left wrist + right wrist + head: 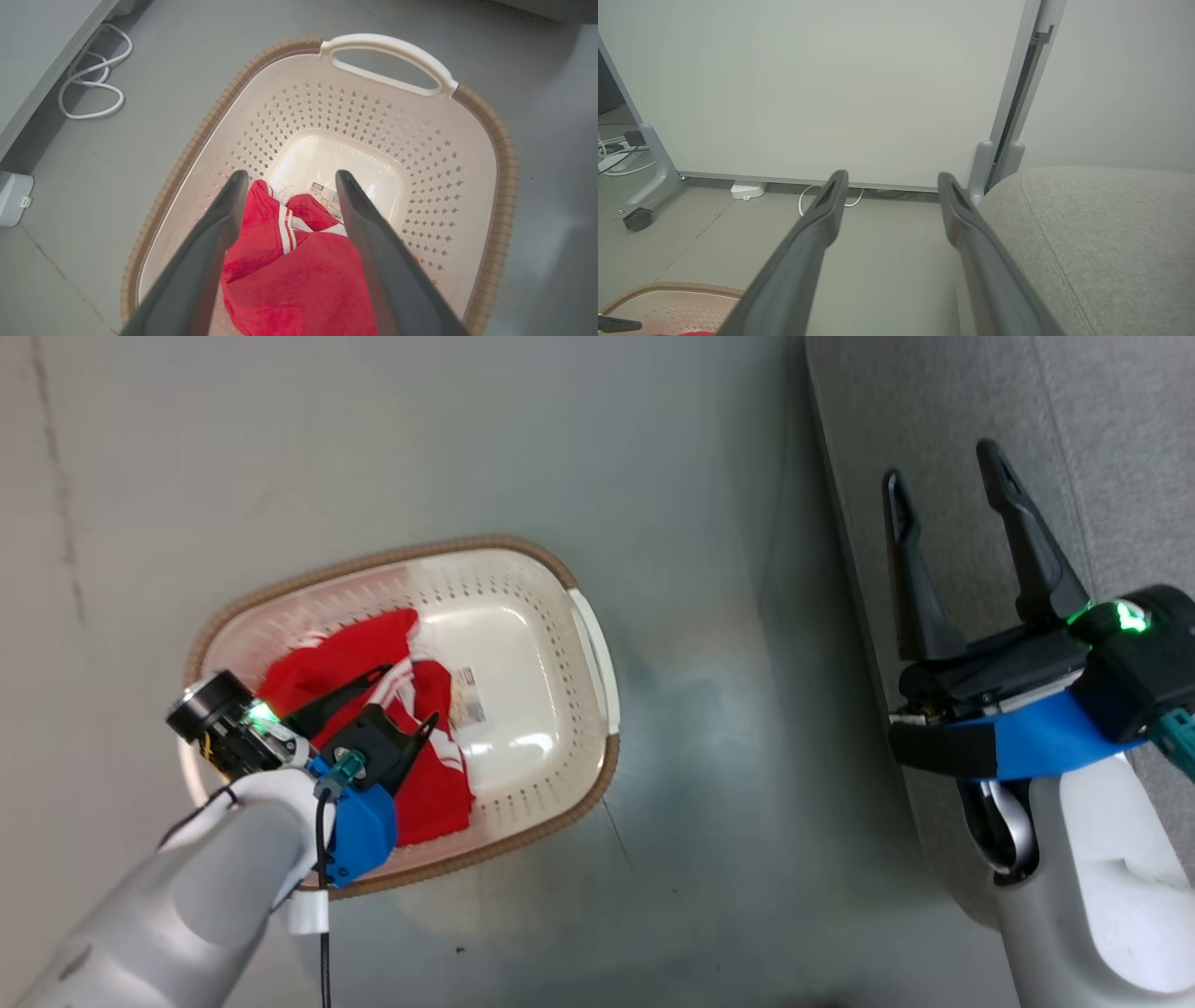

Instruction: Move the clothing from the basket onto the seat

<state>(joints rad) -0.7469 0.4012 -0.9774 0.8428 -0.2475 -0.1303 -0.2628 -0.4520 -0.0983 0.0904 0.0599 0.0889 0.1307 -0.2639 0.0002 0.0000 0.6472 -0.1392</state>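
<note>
now | left gripper [411, 693] splayed over clothing [429, 793], within basket [448, 543] rim | right gripper [942, 462] splayed, seat [1102, 448] edge

Clothing [429, 793] lies in the basket [523, 581], left of the seat [1102, 448].

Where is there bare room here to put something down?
Free: the seat by the right pincer, the floor between basket and seat, and the basket's seat-side half. Crowded: its other half, where clothing lies under the left pincer.

Red white-striped clothing [373, 728]; cream, brown-rimmed basket [523, 579]; grey seat [1074, 439].
</note>
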